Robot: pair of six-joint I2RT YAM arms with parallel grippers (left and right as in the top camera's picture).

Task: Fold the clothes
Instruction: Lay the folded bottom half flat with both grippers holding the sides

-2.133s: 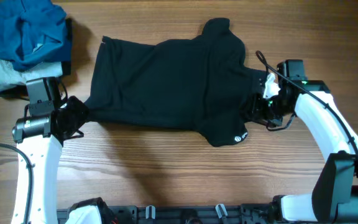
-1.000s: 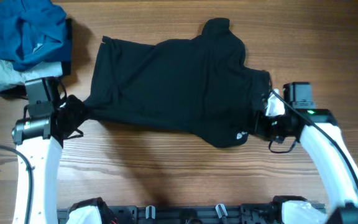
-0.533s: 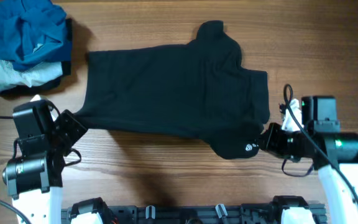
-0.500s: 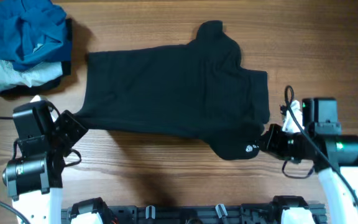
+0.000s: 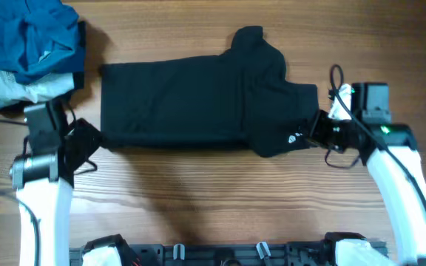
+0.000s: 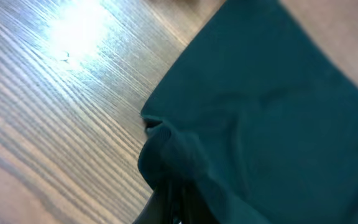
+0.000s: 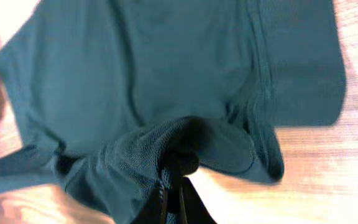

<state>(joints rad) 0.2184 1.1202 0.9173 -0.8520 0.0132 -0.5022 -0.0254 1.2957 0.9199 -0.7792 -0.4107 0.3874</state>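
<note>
Overhead, clothes: the black shirt [image 5: 191, 100] lies spread across the middle of the table [image 5: 220, 199]. Its hem is toward the left edge and one sleeve points at the far edge.
Overhead, left gripper [image 5: 89, 140]: at the shirt's near-left corner, fingers together on the hem.
Overhead, right gripper [image 5: 315, 134]: at the near-right end, just beside the small white logo [image 5: 295, 137], pinching fabric there.
Overhead, bystanders: a bright blue garment [image 5: 32, 33] sits on a pale garment [image 5: 6, 90] in the far left corner, apart from the shirt.
Overhead, step: probably a lengthwise fold, with both ends of the near edge gripped.
Overhead, next move: lay both ends down and release the fabric.
Left wrist, adds: a puckered knob of hem clamped between the closed fingers, and flat cloth running away over bare wood. The overhead view shows no such detail.
Right wrist, adds: mesh-like fabric bunched at the fingers [image 7: 156, 202]. It may be a sleeve, but blur makes that uncertain. The body of the shirt fans out beyond.
</note>
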